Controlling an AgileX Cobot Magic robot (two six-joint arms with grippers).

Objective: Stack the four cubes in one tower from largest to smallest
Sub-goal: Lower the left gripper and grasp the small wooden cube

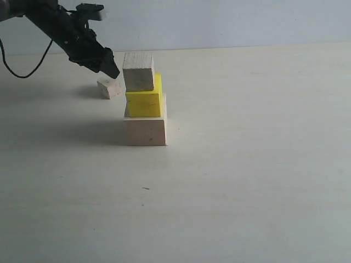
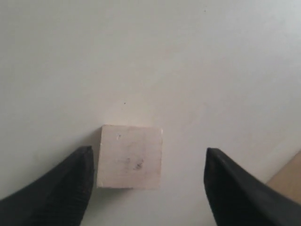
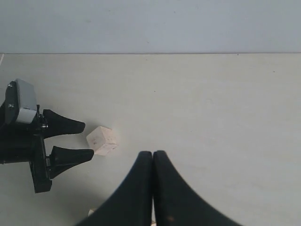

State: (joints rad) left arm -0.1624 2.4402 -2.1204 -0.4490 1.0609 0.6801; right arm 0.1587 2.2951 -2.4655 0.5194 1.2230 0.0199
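Observation:
A tower of three cubes stands mid-table: the largest pale wood cube at the bottom, the yellow cube on it, and a smaller pale wood cube on top, set slightly to the left. The smallest cube lies on the table behind and left of the tower. My left gripper hovers over it, open, with the cube at its fingertips and nearer one finger, not gripped. My right gripper is shut and empty, and it does not show in the exterior view.
The pale table runs to a light wall at the back. A black cable hangs from the left arm at the far left. A tan wooden corner shows at the edge of the left wrist view.

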